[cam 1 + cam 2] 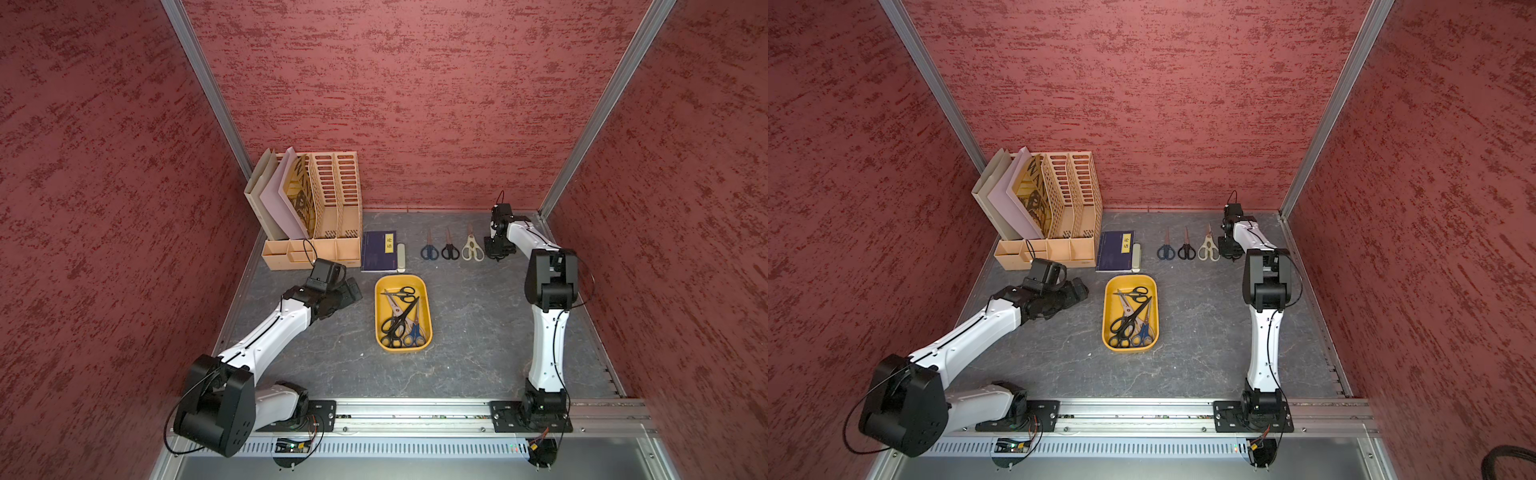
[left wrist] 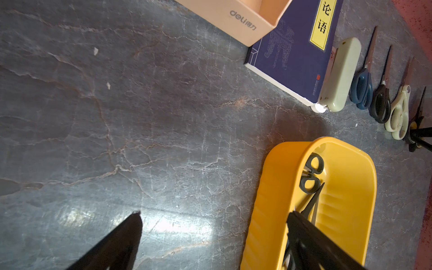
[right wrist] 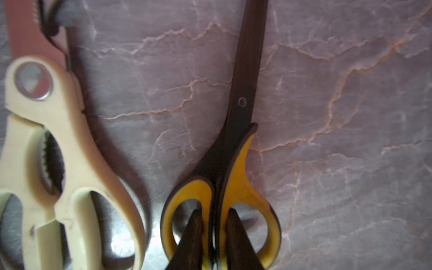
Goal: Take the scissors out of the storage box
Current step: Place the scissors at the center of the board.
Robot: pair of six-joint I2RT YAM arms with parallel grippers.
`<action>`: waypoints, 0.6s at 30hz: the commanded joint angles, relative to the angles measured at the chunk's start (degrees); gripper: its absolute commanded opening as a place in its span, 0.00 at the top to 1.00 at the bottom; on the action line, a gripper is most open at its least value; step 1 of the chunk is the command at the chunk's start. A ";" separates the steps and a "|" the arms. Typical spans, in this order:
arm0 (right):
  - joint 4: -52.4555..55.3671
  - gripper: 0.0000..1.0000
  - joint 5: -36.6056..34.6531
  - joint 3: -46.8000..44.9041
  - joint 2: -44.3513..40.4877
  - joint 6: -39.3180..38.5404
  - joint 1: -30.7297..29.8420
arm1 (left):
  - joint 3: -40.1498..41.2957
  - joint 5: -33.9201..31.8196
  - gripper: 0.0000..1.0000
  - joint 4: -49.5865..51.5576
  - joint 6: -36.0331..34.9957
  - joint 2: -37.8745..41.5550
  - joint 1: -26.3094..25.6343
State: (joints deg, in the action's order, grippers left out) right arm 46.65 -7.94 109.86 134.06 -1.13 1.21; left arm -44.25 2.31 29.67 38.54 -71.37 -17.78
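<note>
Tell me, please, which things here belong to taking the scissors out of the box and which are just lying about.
For the job: yellow storage box; scissors in it; three pairs laid out in a row; black-and-yellow pair, right gripper shut on it.
Just lying about: beige file organizer; blue book; cream stapler.

The left arm point(image 1: 270, 332) and right arm point(image 1: 546, 349) share glossy white shells, chunky black joints, thin black cables looped alongside, and black screwed base plates point(image 1: 505, 415).
</note>
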 commanded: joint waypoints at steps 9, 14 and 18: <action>-0.54 0.67 1.59 1.08 -4.08 0.71 0.43 | -1.72 0.07 0.00 -0.14 0.61 -0.09 0.30; -0.18 0.66 4.39 -1.95 -10.34 3.94 -0.30 | -1.71 0.15 0.00 -0.78 0.50 0.12 0.29; -1.56 0.66 8.39 -8.64 -18.35 6.71 -3.53 | -1.47 0.75 0.00 -2.09 0.74 -0.12 0.24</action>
State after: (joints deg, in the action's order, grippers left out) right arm 46.11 -3.81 103.90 121.73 2.63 0.01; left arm -44.84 2.70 29.41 39.03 -71.50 -17.72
